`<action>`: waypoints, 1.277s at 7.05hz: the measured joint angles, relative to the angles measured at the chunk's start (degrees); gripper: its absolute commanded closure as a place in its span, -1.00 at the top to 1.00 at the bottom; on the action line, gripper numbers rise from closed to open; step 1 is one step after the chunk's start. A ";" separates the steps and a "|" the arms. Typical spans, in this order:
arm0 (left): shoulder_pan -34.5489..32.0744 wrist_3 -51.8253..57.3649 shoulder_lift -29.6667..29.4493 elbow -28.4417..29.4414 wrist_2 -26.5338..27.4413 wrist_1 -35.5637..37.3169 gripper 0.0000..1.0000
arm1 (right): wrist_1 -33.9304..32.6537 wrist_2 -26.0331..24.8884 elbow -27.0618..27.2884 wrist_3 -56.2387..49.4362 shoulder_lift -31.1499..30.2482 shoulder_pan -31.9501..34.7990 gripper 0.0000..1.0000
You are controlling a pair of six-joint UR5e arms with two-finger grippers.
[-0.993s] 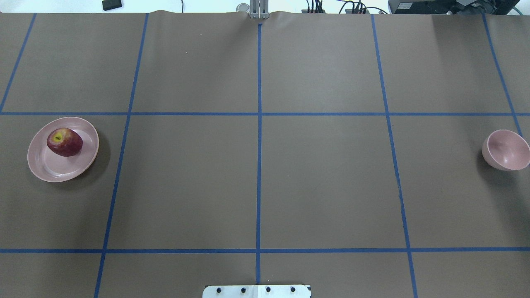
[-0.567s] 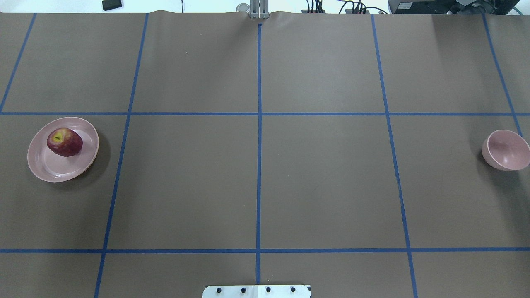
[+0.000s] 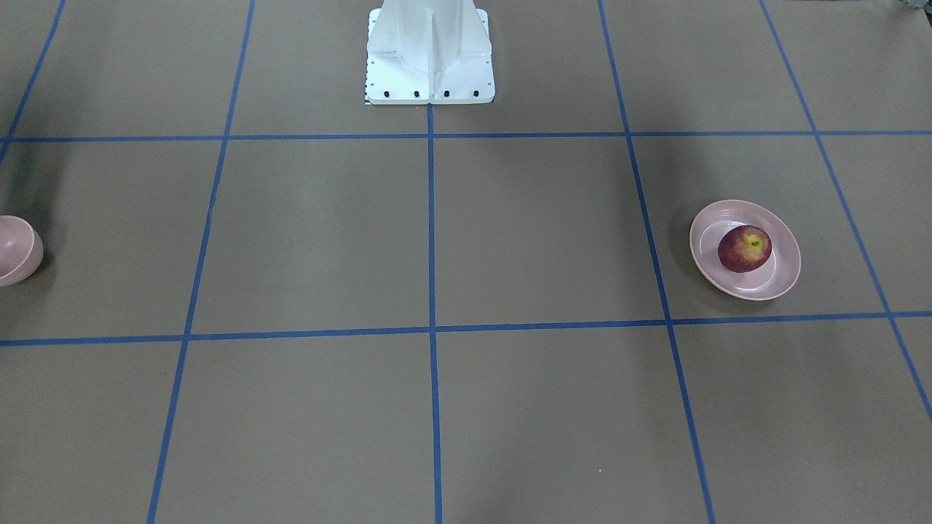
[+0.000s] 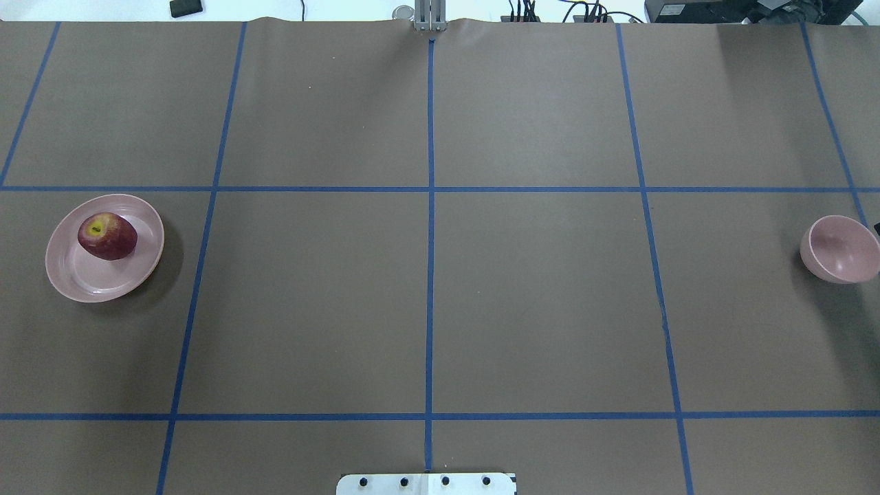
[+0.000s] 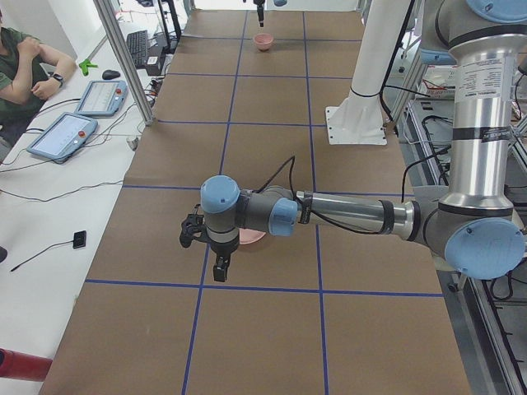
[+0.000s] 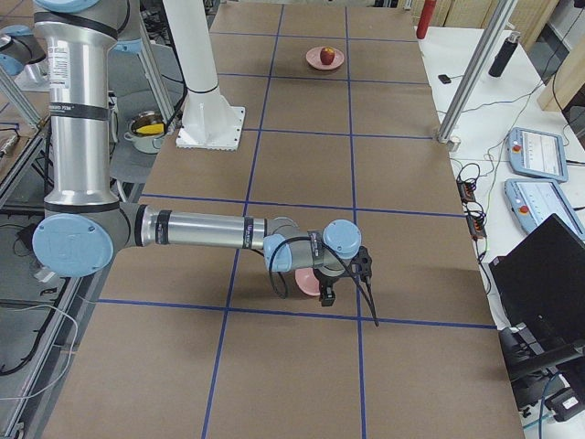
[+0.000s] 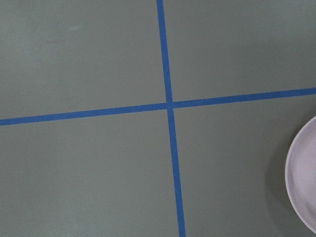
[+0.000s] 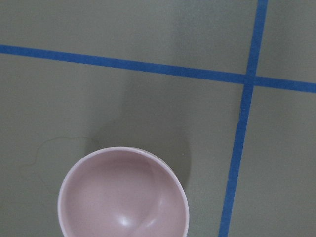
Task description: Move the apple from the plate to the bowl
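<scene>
1. Far left: apple (image 4: 107, 236) sits on the plate (image 4: 75, 275); my left gripper (image 5: 219, 270) hangs near the plate; parted or closed, I cannot tell.
2. Far right: bowl (image 4: 840, 249) stands upright, well apart from the plate; my right gripper (image 6: 328, 294) hangs near it; its jaws I cannot read either.

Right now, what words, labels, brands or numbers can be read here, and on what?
Nothing is legible.
The label on the left arm: too small to read.
The label on the right arm: too small to read.
The teach pendant screens: too small to read.
The apple, plate and bowl show no markings.
</scene>
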 measured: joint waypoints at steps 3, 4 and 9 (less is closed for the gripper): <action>0.03 -0.14 -0.05 -0.21 -0.01 -0.11 0.98 | 0.09 -0.17 -2.70 -0.02 0.46 -2.44 1.00; 0.03 -0.17 -0.08 -0.35 -0.01 -0.11 0.98 | 0.47 -0.22 -4.10 -0.02 0.81 -3.17 1.00; 0.02 -0.23 -0.40 -0.57 -0.01 -0.11 0.98 | 5.39 0.24 -9.83 0.67 2.79 -4.58 -1.00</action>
